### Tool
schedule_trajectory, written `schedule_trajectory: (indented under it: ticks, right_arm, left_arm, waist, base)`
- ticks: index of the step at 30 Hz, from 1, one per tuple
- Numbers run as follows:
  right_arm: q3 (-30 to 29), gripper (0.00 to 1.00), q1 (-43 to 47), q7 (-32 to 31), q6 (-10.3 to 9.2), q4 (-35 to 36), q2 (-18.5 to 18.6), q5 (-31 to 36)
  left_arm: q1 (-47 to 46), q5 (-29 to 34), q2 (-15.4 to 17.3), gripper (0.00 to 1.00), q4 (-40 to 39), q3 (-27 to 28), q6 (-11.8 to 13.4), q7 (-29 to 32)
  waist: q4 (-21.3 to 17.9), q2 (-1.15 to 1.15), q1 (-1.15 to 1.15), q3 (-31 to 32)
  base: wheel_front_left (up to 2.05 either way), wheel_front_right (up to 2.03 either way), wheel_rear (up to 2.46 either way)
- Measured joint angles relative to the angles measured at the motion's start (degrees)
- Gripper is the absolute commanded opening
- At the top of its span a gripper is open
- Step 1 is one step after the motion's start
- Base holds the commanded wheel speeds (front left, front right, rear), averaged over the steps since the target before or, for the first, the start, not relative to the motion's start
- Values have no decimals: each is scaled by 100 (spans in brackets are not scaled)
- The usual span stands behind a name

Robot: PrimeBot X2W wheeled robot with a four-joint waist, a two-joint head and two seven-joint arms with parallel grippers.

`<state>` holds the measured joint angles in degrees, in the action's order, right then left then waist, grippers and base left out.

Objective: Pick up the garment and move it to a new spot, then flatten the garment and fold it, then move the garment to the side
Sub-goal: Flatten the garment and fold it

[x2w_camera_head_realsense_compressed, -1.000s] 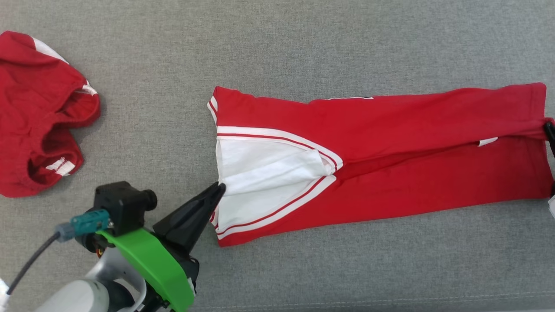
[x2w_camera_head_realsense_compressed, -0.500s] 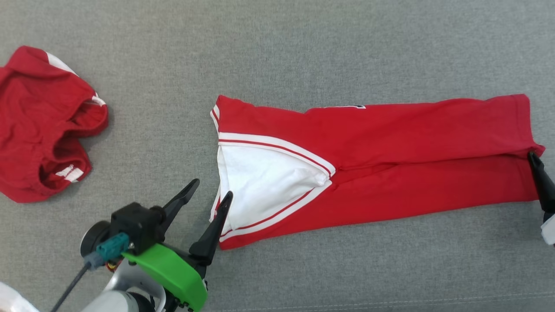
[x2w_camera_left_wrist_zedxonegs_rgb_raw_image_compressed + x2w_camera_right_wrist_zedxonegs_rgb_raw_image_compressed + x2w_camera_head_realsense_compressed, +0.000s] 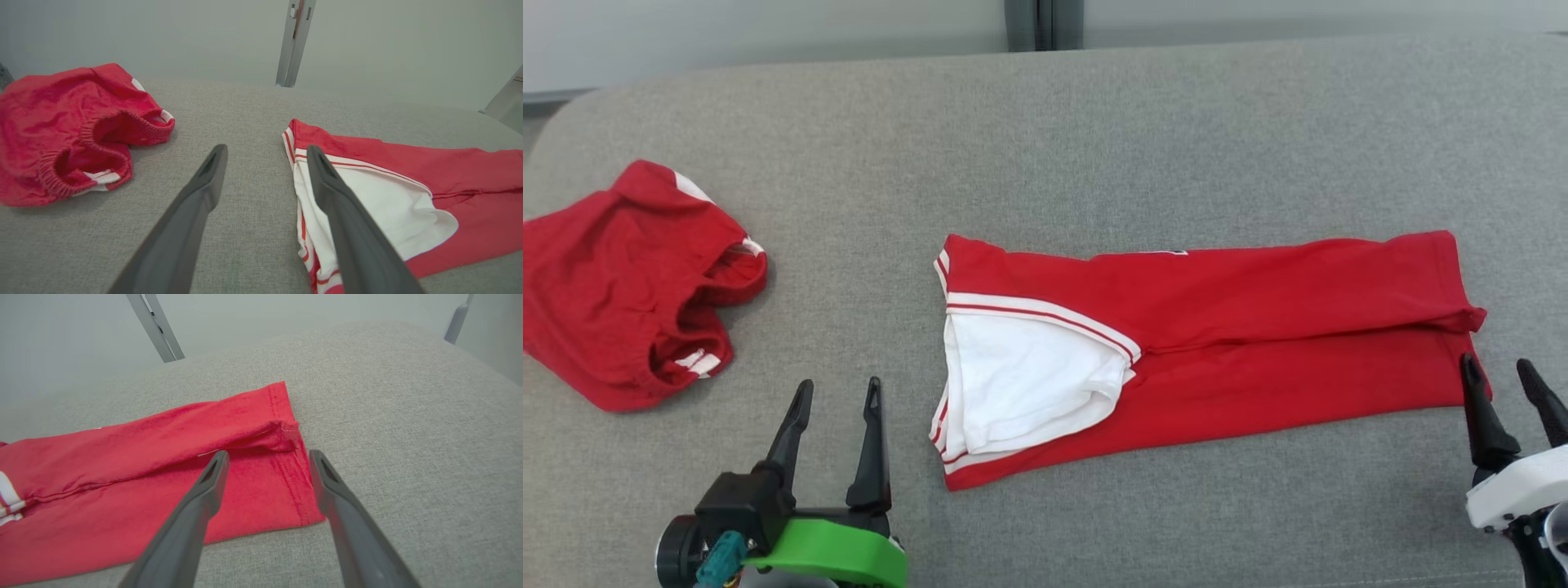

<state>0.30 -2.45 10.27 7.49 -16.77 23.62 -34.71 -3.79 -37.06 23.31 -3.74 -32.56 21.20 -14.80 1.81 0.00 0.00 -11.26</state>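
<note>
Garment (image 3: 1258, 343) is laid lengthwise-folded on the grey cushion (image 3: 1094, 147), running 9 to 3 o'clock. Left gripper (image 3: 840, 384) is noted at 7 o'clock and right gripper (image 3: 1495, 361) at 4 o'clock, jaws apart, nothing held. A cross-fold is judged next: both hem layers at 3 o'clock are best pinched together, edges kept aligned.

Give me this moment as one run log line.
jersey: folded lengthwise, flat on couch | left claw: open, beside collar | right claw: open, at hem | shorts: crumpled, left

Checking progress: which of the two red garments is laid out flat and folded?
The long red garment with the white-lined neck opening, at centre. The other red garment, off to the robot's left, lies crumpled in a heap.
</note>
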Motion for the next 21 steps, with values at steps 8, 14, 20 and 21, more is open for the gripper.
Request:
schedule_trajectory:
  ticks: [8, 14, 20, 21]
  right_arm:
    - [197, 100, 107, 311, 0, -556, -398, 47]
    - [167, 100, 248, 408, 0, -772, -490, 23]
    - [124, 100, 203, 446, 0, -939, -464, 22]
    - [136, 100, 152, 427, 0, -1001, -448, 22]
  left_arm:
    - [761, 1445, -824, 100, 60, 880, -531, -23]
    - [1380, 2007, -1306, 100, -49, 1463, -999, -24]
    - [1562, 2453, -1590, 100, -7, 1733, -1410, -23]
    - [1571, 2516, -1633, 100, 25, 1758, -1478, -23]
  waist:
    - [123, 0, 0, 590]
    - [208, 0, 0, 969]
    - [331, 0, 0, 1124]
    - [350, 0, 0, 1124]
  base:
    - [0, 0, 0]
    - [0, 0, 0]
    - [0, 0, 0]
    - [0, 0, 0]
